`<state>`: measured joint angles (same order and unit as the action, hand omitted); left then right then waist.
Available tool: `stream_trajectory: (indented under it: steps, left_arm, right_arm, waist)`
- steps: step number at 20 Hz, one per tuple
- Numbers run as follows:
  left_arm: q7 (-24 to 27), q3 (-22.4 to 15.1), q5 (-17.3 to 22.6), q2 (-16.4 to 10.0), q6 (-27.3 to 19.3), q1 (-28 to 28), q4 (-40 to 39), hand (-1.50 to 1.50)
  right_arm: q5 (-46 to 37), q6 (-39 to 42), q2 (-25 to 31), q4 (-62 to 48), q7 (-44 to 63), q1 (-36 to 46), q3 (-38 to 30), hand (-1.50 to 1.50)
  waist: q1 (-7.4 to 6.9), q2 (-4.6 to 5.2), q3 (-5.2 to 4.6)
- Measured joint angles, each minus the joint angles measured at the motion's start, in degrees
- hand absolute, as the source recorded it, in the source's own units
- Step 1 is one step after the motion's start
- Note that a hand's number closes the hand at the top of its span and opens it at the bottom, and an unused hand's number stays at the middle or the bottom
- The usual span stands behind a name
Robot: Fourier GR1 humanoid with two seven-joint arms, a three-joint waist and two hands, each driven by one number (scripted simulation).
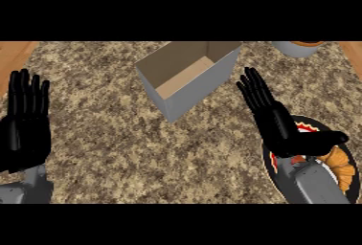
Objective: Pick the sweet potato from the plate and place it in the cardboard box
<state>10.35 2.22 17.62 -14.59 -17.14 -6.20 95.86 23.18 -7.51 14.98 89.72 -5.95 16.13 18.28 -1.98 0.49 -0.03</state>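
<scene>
An orange sweet potato (pixel 341 167) lies on a dark plate (pixel 316 125) with a red-and-white pattern at the lower right, partly hidden by my right forearm. My right hand (pixel 272 119) hovers over the plate's left part, open, fingers straight and pointing up-left, thumb stretched right above the plate. It holds nothing. The open cardboard box (pixel 189 76) stands at top centre, up and left of that hand. At the left edge my left hand (pixel 25 124) rests open, fingers up.
A grey pot (pixel 300 48) with something orange inside sits at the top right edge. Wooden surfaces border the speckled stone counter (pixel 113 143) at both upper corners.
</scene>
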Motion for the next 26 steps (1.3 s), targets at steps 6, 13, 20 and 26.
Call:
stream_trajectory:
  steps: [6, 13, 20, 26]
  left_arm:
    - [-4.4, -7.32, -5.67, -5.22, 5.6, 0.56, -2.16, 0.0]
    - [-8.29, -13.45, -8.34, -7.38, 10.15, 1.0, -4.14, 0.0]
    - [-12.55, -17.6, -10.32, -6.58, 11.68, -1.37, -4.93, 0.0]
    - [-13.28, -18.91, -11.42, -5.58, 12.33, -2.38, -5.83, 0.0]
  right_arm:
    - [-4.22, -2.7, 5.91, -1.52, 4.24, -9.19, 0.52, -1.5]
    - [-25.2, -10.28, 21.21, -5.61, -0.17, -15.33, 1.67, -1.5]
    - [-42.6, -19.68, 33.55, 3.59, 1.8, -26.6, 3.06, -1.5]
    - [-45.29, -14.98, 44.73, 22.33, 15.09, -37.26, 1.49, -1.5]
  waist:
    - [4.26, -0.31, 0.07]
    - [8.15, -0.77, -0.17]
    - [6.92, -1.16, -0.21]
    - [5.81, -1.1, -0.29]
